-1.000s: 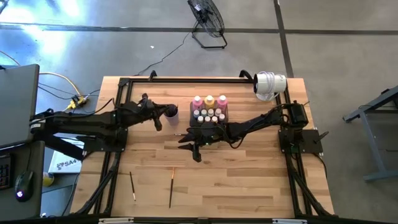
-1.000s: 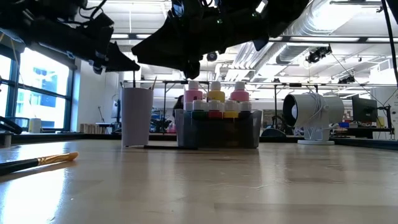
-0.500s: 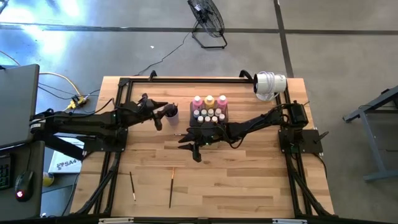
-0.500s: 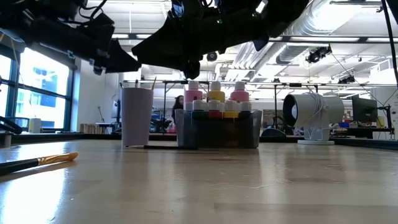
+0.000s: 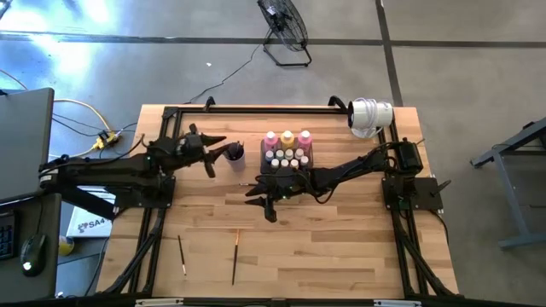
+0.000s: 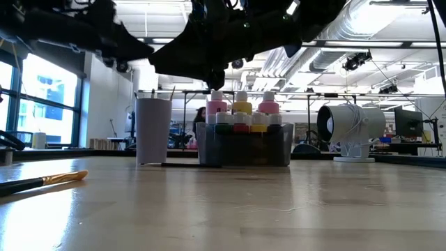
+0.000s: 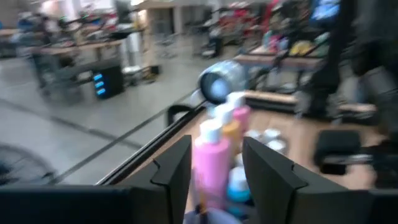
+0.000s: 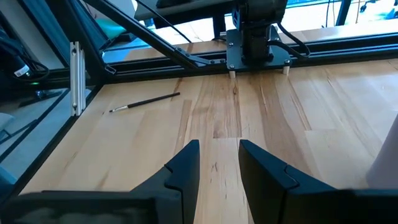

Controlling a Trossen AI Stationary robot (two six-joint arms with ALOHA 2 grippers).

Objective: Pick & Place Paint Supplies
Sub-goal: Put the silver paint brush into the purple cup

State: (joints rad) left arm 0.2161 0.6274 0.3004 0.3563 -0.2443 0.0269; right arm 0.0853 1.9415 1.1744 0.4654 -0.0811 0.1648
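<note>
A pale wooden desk [image 5: 341,247] stood on a grey concrete floor, with a floor fan [image 5: 286,30] beyond its far edge and an open workshop behind it in the low view. The paint bottles [image 5: 288,149], three taller ones in pink, yellow-orange and pink with tiny white-capped ones in front, sat together in the dark grey tray [image 6: 244,145], just beyond the right end effector [image 5: 271,203] and well to the right of the left end effector [image 5: 213,153]. A small purple cup [image 5: 236,153] stood just beside the tray, right at the left end effector's fingertips, with thin brush handles rising from it in the low view. Two paintbrushes [image 5: 235,256] lay apart on the near part of the desk, well away from both end effectors, and one of them [image 8: 144,101] showed on the wood in the right wrist view. The left end effector hung over the desk next to the cup, its fingers [image 7: 171,171] parted and grasping nothing, the nearest pink bottle [image 7: 211,165] seen between them farther off. The right end effector hovered above bare wood on the near side of the tray, its fingers [image 8: 183,165] parted too, with nothing between them. A white round device [image 5: 371,115] stood at the desk's far right corner, far from both.
</note>
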